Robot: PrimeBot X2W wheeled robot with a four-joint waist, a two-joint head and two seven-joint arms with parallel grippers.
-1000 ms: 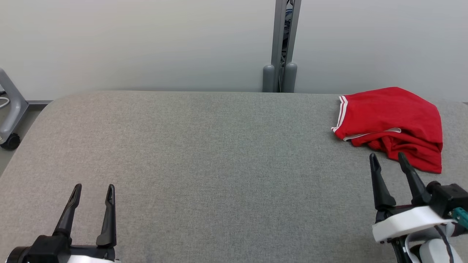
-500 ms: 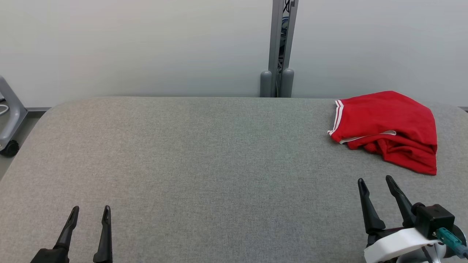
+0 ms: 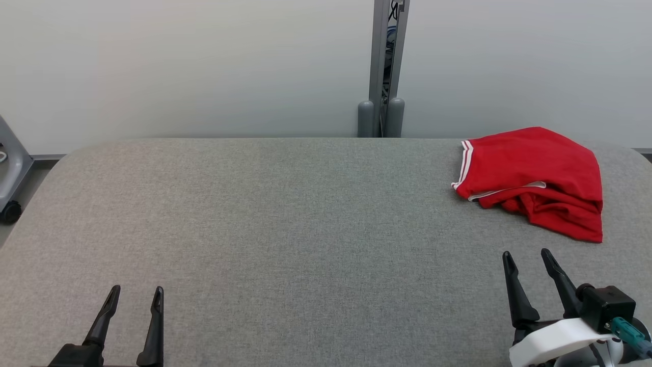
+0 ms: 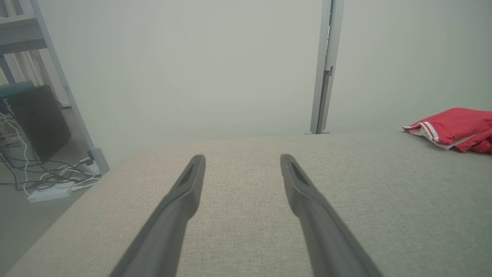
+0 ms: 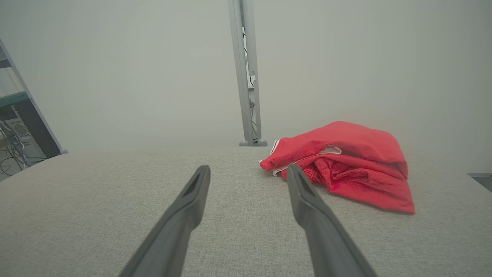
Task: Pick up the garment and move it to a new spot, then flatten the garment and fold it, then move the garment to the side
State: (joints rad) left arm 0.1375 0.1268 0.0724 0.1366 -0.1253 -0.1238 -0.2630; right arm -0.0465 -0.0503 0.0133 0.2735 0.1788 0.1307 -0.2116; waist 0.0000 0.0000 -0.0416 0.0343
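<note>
Red fabric garment [image 3: 535,171] with white-striped trim, one crumpled piece, lies at the far right of the grey cloth-covered desk [image 3: 285,214]. At far left, one grey wheeled frame leg [image 3: 11,176] is cut off by the edge. The left hand [image 3: 138,289] hovers low over the near-left corner, its two dark fingers apart and empty, its wrist out of frame. One grey metal post [image 3: 382,61] stands behind the far edge. The right hand [image 3: 525,252], fingers spread and empty, points at the garment from just short of it. Folds hide the garment's shape.
</note>
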